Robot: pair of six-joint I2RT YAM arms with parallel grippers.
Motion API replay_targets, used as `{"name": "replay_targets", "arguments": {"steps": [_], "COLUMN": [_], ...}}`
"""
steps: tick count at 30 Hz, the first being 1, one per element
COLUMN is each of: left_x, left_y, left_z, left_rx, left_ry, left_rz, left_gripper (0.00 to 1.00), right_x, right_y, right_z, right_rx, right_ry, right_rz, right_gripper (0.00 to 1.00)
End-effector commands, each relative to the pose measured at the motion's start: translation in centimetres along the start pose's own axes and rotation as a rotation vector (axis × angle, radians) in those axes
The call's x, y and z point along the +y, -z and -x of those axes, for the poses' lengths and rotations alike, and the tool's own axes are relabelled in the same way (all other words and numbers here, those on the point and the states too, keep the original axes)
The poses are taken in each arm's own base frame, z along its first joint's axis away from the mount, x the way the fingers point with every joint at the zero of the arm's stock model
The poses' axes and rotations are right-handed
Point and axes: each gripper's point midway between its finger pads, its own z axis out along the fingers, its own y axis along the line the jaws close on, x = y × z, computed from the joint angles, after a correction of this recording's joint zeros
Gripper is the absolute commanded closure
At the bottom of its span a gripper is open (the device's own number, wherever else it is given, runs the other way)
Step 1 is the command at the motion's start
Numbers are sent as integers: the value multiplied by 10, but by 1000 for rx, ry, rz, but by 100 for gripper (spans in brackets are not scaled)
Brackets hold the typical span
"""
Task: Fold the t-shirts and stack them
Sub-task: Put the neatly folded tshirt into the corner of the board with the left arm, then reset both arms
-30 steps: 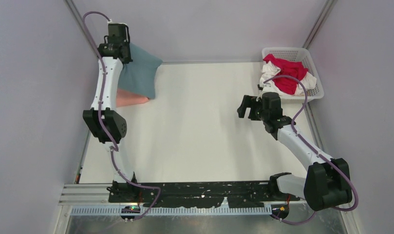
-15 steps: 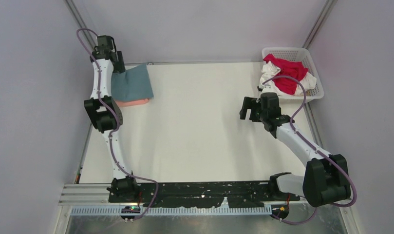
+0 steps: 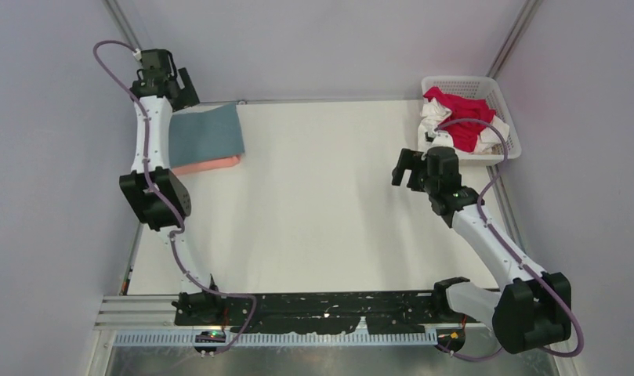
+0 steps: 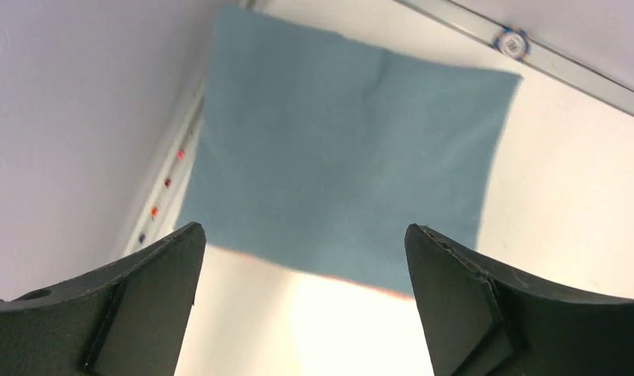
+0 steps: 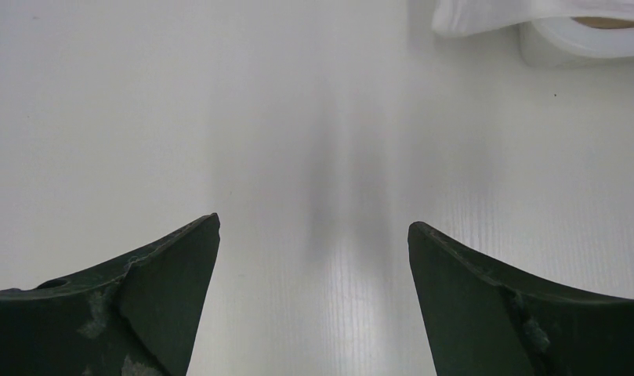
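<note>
On your far left, the left gripper (image 4: 302, 229) hangs high over the back-left corner of the desk (image 3: 313, 211). Its jaws are spread wide and nothing is between them, so read it as released. Directly beneath it lies the folded teal t-shirt (image 3: 206, 135), flat and roughly rectangular. It sits on top of the folded salmon-pink t-shirt (image 3: 213, 165), which shows only as a thin strip along the near edge. My guess is that the stack is tucked into that corner to keep the middle of the desk free for folding the next shirt.

The wide middle stretch carries no garment, so you have room to spread one out.

Moving right, the right gripper (image 5: 313, 225) hovers over bare desk, also parted and empty (its wrist view shows only white surface between the fingers). It sits just near the front-left corner of the white lattice basket (image 3: 508, 135), which looks like a ready stance for reaching in.

In the basket, at the back-right, the red t-shirt (image 3: 464, 119) lies crumpled over the white t-shirt (image 3: 431, 117). Neither is folded, so roughly half the work remains. The red one lies on top and is likely the easier pick.
</note>
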Motion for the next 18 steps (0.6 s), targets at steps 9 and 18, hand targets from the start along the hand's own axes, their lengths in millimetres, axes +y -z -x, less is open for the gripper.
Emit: {"name": "replay_targets", "arguments": {"steps": [9, 18], "left_x": [-110, -58], "left_y": [186, 183], "left_z": [-137, -287], "left_rx": [-223, -152], "left_ry": [158, 155], "left_rz": [-569, -503], "left_gripper": [1, 0], "right_x": [-1, -17], "right_y": [36, 40], "right_z": [8, -29], "right_rx": [-138, -166], "right_ry": [-145, -167], "right_rz": [33, 13], "right_gripper": [5, 5]}}
